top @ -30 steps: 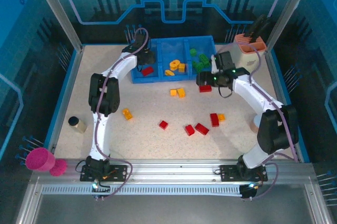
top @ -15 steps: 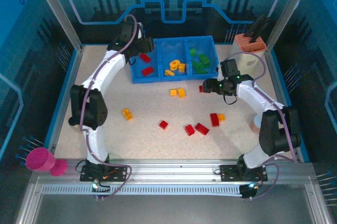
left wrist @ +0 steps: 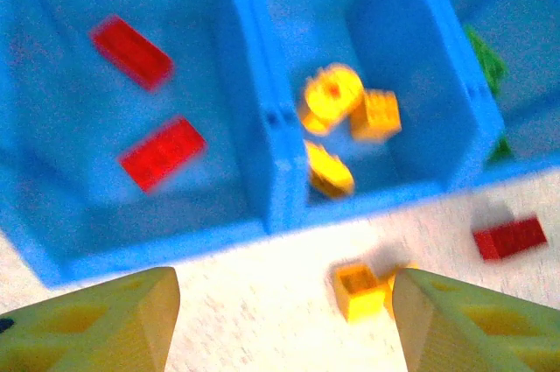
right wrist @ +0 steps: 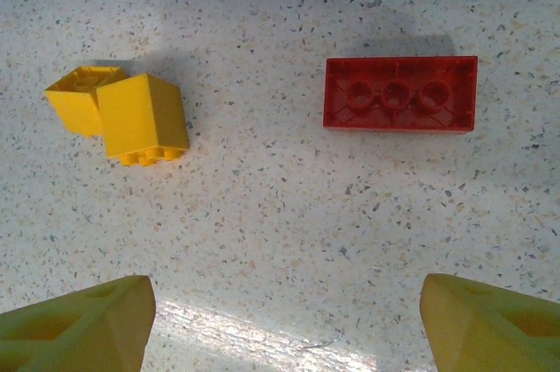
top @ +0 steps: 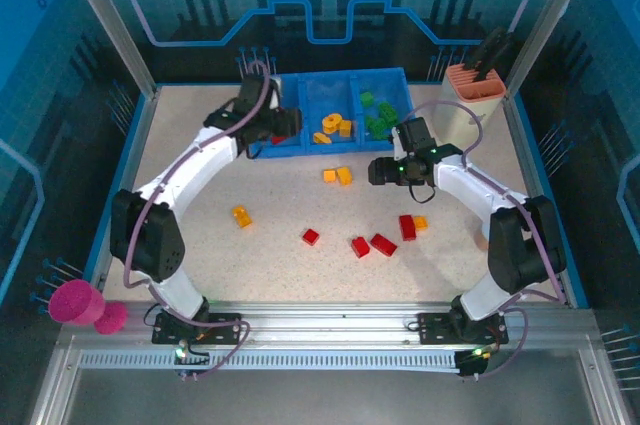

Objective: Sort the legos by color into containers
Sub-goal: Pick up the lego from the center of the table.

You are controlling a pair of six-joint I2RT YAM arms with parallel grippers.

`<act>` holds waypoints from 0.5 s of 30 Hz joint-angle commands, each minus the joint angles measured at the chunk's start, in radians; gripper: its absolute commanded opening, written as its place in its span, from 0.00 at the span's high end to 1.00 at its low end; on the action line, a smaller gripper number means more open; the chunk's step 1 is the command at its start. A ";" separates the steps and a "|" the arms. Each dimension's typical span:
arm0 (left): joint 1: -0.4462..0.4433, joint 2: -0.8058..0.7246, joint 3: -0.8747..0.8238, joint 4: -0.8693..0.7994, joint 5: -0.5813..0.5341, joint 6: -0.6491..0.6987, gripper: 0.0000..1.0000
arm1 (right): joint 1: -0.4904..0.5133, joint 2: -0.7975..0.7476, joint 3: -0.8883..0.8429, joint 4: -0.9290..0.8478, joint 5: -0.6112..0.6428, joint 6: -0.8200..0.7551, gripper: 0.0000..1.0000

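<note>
I've got the left gripper [left wrist: 284, 298] spread wide, empty, at the blue tray [left wrist: 259, 118] — right gripper [right wrist: 280, 298] also spread, hovering above a red brick [right wrist: 400, 94] and two yellow bricks [right wrist: 140, 118].

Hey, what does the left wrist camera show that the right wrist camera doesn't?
Left wrist adds the inside of the blue tray: two red bricks in the left compartment, yellow pieces in the middle one, green pieces at right, plus the open left claw. Right wrist adds the open right claw and the hollow underside of the loose red brick. Both share the tray's near wall, the two yellow bricks on the table, and that loose red brick near them.
</note>
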 commanded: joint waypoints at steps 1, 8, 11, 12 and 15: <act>-0.064 -0.015 -0.054 -0.019 0.047 -0.049 0.32 | 0.007 -0.079 -0.031 -0.009 0.017 -0.034 0.19; -0.174 0.101 -0.014 0.011 0.097 -0.174 0.24 | -0.009 -0.164 -0.106 -0.036 0.047 -0.041 0.18; -0.205 0.193 0.068 -0.036 0.048 -0.243 0.25 | -0.030 -0.196 -0.151 -0.031 0.053 -0.030 0.18; -0.215 0.235 0.109 -0.068 0.039 -0.265 0.25 | -0.042 -0.207 -0.165 -0.030 0.049 -0.029 0.18; -0.241 0.330 0.178 -0.100 0.035 -0.326 0.26 | -0.078 -0.233 -0.196 -0.033 0.053 -0.018 0.18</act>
